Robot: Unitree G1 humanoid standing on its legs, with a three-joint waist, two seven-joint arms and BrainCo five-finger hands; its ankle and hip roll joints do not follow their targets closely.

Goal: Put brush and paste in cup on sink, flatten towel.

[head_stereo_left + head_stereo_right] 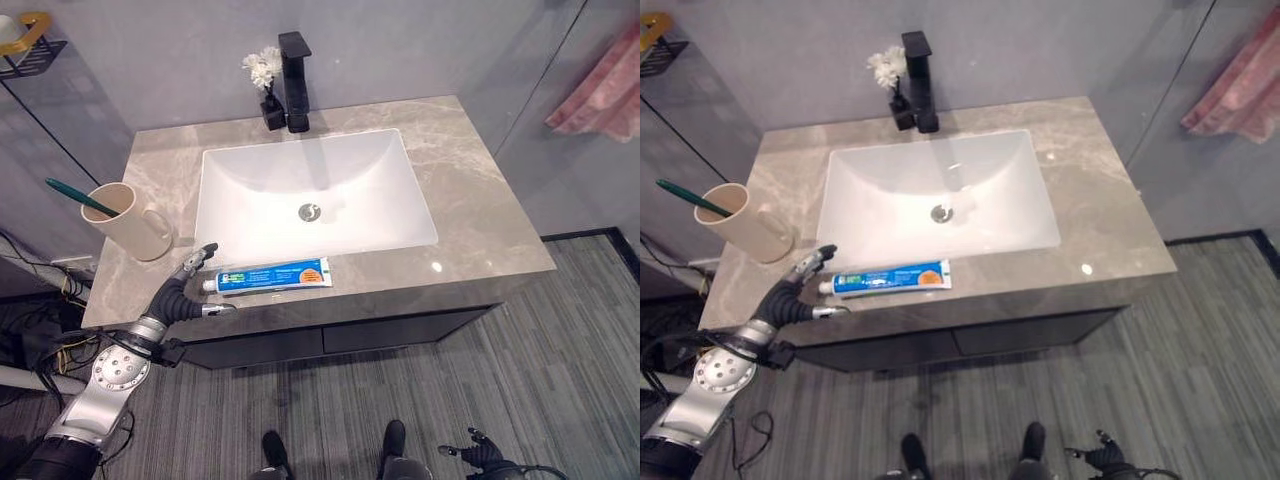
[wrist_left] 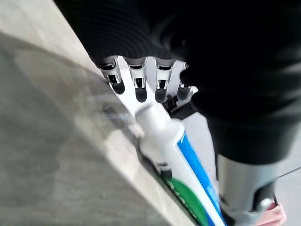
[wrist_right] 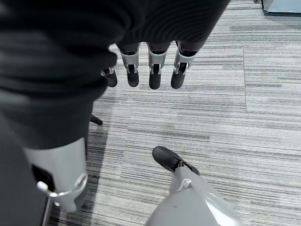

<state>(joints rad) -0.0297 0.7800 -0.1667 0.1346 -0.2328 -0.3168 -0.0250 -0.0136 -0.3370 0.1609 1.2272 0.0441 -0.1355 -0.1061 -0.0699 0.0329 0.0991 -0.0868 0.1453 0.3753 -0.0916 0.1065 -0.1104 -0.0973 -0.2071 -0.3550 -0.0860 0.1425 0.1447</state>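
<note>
Silver fingers of the left robot hand (image 1: 185, 290) are reaching, spread apart, at the cap end of the toothpaste (image 1: 272, 276) lying near the tabletop's (image 1: 470, 190) front edge. Far left, the toothbrush (image 1: 80, 198) is standing in the cup (image 1: 135, 222). Low down, the right robot hand (image 3: 141, 70) is hanging, fingers loose, holding nothing.

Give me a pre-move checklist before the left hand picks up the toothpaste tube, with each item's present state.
1. Left hand at the cap end of the blue and white toothpaste tube: ok.
2. Fingers curled round the tube: not ok, they are straight, tips near the white cap.
3. Tube lying flat on the grey marble counter, in front of the white basin: ok.
4. Beige handled cup upright on the counter, near the hand: ok.
5. Green toothbrush already in the cup: ok.
6. Right hand clear of the work, low over the striped floor, fingers relaxed: ok.
</note>
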